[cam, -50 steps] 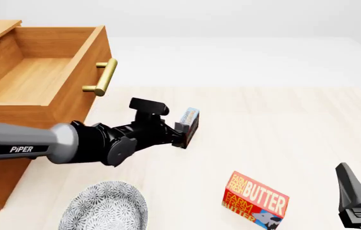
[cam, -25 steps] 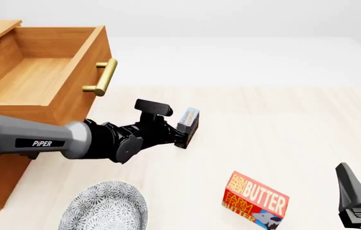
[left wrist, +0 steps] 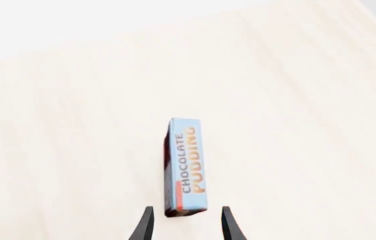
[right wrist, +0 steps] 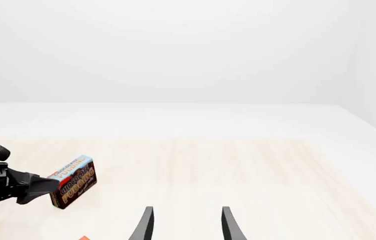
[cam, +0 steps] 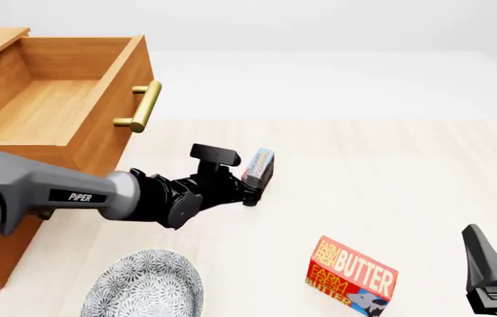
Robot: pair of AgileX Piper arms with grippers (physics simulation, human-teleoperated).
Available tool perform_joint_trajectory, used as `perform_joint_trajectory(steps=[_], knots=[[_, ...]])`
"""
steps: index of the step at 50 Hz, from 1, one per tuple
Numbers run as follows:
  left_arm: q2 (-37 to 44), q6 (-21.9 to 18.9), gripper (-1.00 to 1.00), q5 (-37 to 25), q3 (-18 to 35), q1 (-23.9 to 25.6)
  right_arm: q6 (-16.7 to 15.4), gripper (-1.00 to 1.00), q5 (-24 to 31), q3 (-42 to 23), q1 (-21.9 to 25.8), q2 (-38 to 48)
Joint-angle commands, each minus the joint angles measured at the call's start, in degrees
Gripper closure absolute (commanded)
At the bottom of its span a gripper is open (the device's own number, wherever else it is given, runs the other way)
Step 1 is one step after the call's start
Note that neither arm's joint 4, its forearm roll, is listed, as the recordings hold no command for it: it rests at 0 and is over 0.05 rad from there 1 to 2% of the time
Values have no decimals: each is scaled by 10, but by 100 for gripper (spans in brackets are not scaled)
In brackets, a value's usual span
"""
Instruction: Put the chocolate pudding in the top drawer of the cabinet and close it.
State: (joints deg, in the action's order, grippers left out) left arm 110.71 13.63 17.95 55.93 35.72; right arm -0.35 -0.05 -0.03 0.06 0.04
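Beside the cabinet (cam: 19,152) of smooth, warm-grained wood with a shiny brass bar handle (cam: 142,105), a pale matt wood-grain surface (cam: 389,172) carries the printed cardboard chocolate pudding (cam: 259,167) and a matt black plastic-looking left tool (cam: 250,189).

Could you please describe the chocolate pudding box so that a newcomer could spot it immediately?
Start at the big orange-brown wooden cabinet on the left, then follow the left arm's claw out over the pale table. At its tip stands the small light-blue and dark-brown box, far thinner than the red butter box nearer the camera.
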Motion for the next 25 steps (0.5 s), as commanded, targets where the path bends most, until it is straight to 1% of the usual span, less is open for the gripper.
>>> perform_joint_trajectory(steps=[1,25], knots=[[13,6,-100,12,2,6,0,-100,0,0,0,0],[43,25,-100,43,2,13,0,-100,0,0,0,0]])
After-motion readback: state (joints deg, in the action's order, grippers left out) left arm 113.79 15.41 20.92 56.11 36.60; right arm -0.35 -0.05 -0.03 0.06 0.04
